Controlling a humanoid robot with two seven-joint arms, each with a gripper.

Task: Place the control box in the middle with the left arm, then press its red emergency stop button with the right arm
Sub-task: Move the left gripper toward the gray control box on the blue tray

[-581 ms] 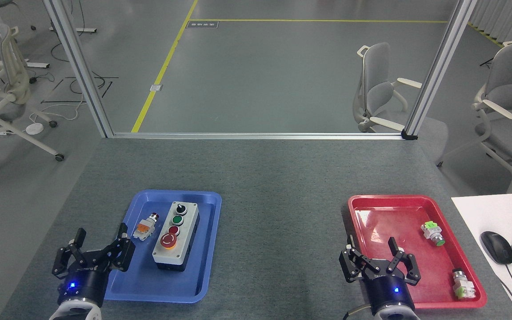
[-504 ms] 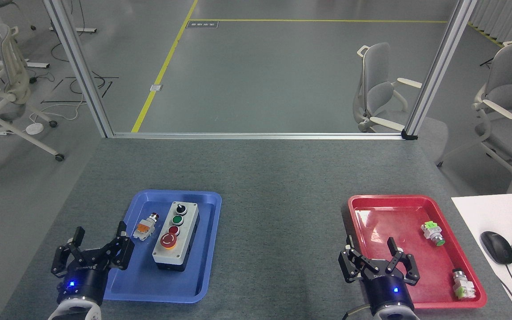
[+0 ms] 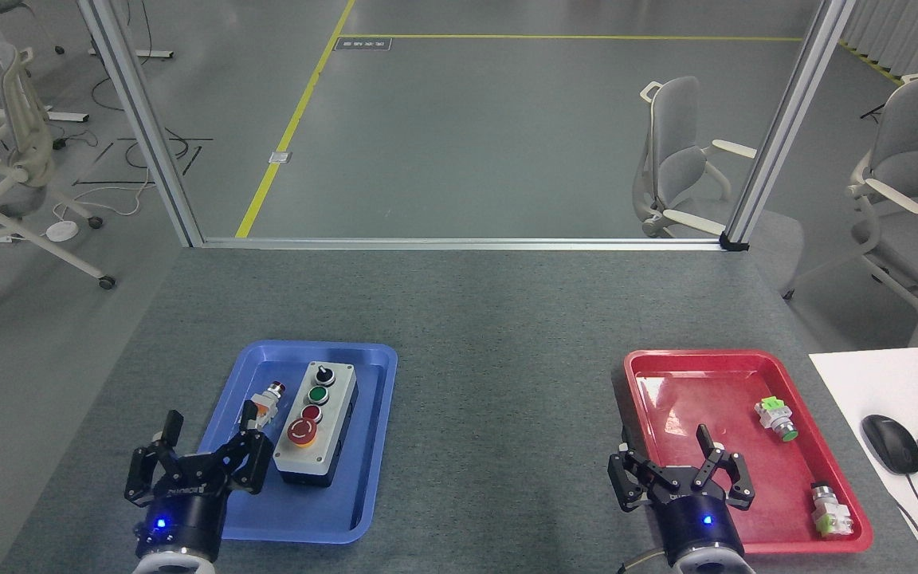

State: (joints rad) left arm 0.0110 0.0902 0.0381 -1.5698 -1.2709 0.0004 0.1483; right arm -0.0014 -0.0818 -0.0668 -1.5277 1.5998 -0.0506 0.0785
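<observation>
Since the spread-open left gripper (image 3: pixel 209 426) sits at the control box's (image 3: pixel 315 424) 8 o'clock, it'll probably clear the orange push-button part (image 3: pixel 264 404) going in; right gripper (image 3: pixel 667 447) is open wide too.

The tabletop (image 3: pixel 491 335) is dark-grey speckled felt. A blue tray (image 3: pixel 268 518) rests near the front left corner. A red tray (image 3: pixel 666 375) rests near the front right corner. A white surface (image 3: pixel 889 383) adjoins the right edge.
</observation>
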